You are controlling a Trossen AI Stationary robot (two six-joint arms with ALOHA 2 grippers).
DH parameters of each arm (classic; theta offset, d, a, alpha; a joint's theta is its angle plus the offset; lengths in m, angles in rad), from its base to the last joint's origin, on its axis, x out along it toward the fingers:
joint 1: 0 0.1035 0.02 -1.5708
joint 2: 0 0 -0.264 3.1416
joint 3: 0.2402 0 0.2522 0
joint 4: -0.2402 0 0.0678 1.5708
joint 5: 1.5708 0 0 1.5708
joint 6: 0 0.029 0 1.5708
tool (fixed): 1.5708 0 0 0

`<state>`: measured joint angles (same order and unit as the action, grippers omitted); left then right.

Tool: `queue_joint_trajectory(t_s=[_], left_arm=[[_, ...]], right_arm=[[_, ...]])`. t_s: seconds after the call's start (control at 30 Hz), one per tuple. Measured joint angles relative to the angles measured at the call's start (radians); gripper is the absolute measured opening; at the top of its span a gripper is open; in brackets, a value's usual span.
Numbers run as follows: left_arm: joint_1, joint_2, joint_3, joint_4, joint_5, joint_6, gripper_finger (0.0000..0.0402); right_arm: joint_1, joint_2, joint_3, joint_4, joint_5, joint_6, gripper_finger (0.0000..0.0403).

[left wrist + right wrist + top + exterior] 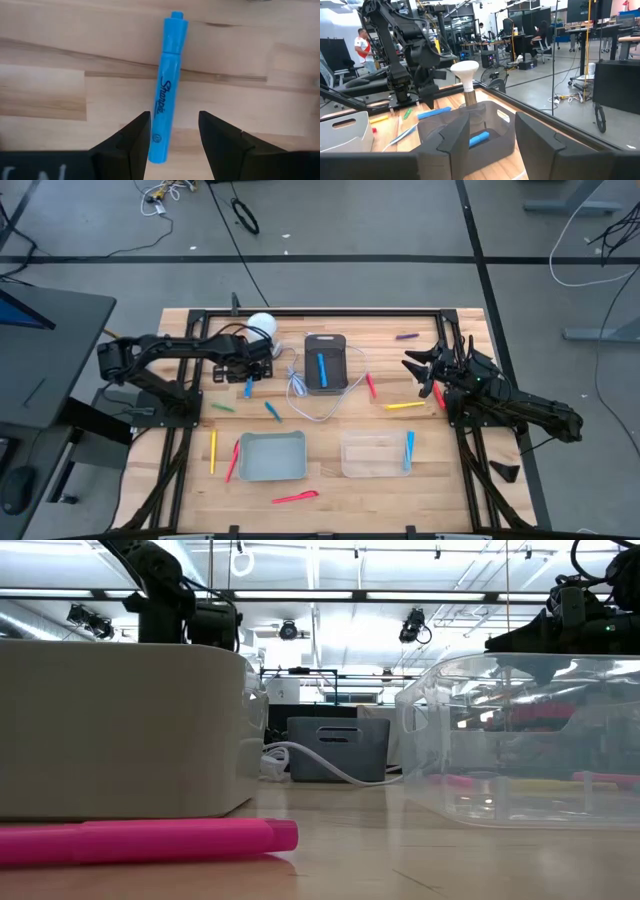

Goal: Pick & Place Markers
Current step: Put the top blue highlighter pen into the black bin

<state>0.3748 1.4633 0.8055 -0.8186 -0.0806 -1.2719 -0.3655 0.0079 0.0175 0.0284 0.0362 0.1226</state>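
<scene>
1. Right now your left gripper (171, 131) hangs open over a blue marker (167, 90) lying flat on the table (330, 490); fingers straddle its lower end, not touching, likely lined up for a pinch.
2. Right gripper (490, 132) waits open at the table's right side, above the yellow marker (404, 405).
3. Other markers lie scattered; one blue sits in the dark bin (312, 344), another in the clear bin (352, 465), so those probably count as placed.
4. Grey bin (270, 472) looks empty.
</scene>
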Motion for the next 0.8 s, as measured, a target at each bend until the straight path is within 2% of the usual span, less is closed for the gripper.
queue_joint_trajectory(t_s=[0.4,0.8], left_arm=[[0.0,0.108,0.0,0.038,-0.02,0.008,0.0174],[-0.001,0.109,-0.026,0.111,-0.024,0.001,0.0174]], right_arm=[[0.0,0.0,0.0,0.0,0.0,0.0,0.0159],[0.0,0.0,0.0,0.0,0.0,0.0,0.0159]])
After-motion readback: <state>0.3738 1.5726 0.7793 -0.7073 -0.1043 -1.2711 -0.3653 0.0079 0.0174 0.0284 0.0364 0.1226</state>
